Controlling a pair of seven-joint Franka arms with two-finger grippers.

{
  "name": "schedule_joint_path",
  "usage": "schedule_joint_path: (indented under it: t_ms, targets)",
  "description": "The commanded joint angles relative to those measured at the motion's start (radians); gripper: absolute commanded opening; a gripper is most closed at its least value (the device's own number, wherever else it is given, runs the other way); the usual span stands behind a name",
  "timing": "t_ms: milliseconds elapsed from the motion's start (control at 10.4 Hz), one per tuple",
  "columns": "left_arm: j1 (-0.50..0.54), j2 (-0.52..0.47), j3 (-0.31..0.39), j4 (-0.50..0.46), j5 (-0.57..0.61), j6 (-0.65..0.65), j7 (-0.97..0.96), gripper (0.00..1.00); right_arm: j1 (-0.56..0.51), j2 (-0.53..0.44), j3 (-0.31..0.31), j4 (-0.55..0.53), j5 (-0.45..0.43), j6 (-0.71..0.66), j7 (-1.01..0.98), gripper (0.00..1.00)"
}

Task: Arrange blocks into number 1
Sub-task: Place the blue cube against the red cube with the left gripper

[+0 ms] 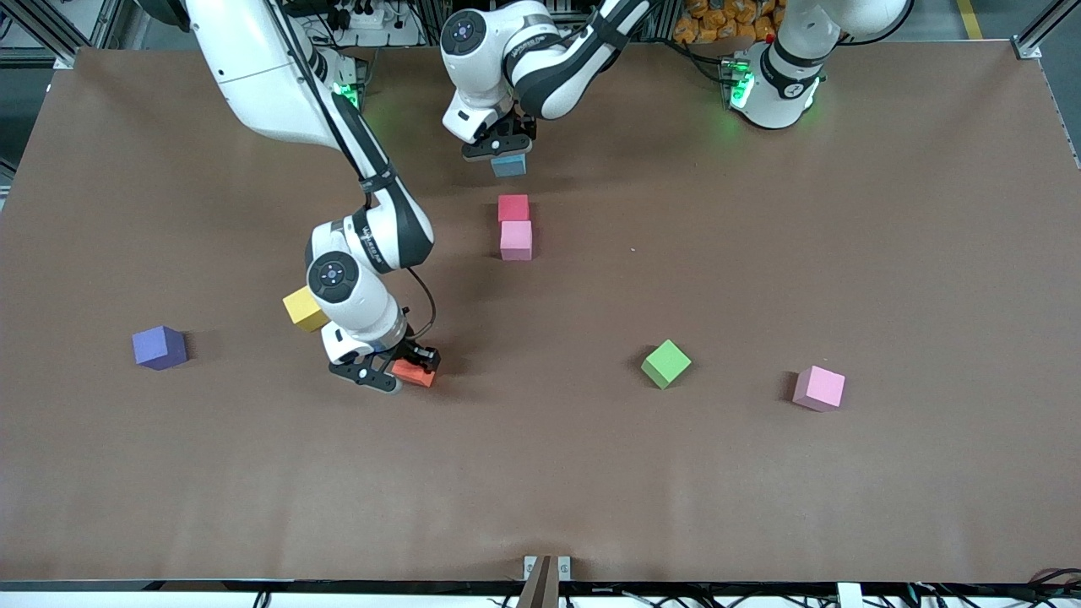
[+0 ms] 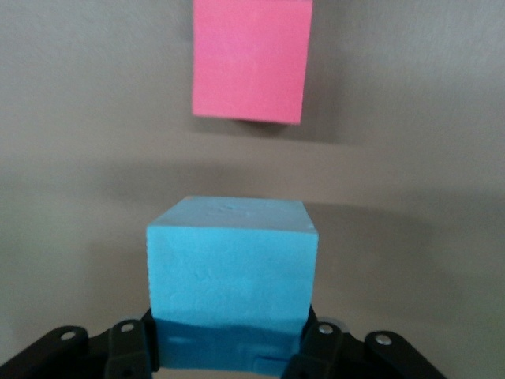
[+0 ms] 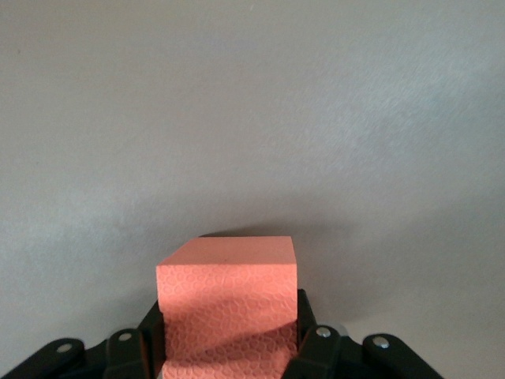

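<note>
A red block (image 1: 513, 208) and a light pink block (image 1: 516, 240) lie touching in a short column mid-table. My left gripper (image 1: 498, 152) is shut on a sky blue block (image 1: 509, 165), low over the table and in line with that column. A small gap separates it from the red block (image 2: 251, 59). In the left wrist view the sky blue block (image 2: 229, 276) fills the left gripper (image 2: 229, 347). My right gripper (image 1: 405, 367) is shut on an orange block (image 1: 414, 373) just off the table. The orange block (image 3: 229, 308) sits between the black fingers of the right gripper (image 3: 229, 347). A green block (image 1: 665, 363) lies loose.
A yellow cube (image 1: 304, 308) sits close beside the right arm's wrist. A purple cube (image 1: 159, 347) lies toward the right arm's end of the table. A second pink cube (image 1: 818, 388) lies toward the left arm's end, past the green block.
</note>
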Motion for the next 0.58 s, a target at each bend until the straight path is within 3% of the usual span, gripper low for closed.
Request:
schedule_joint_path:
  t_ms: [0, 482]
  targets:
    - [0.005, 0.044, -0.005, -0.003, 0.002, 0.069, 0.034, 0.00, -0.051, -0.089, 0.011, -0.047, -0.013, -0.059, -0.071, 0.63]
    - [0.016, 0.081, -0.005, -0.007, 0.000, 0.080, 0.093, 0.00, -0.073, -0.163, 0.011, -0.052, -0.013, -0.182, -0.118, 0.63]
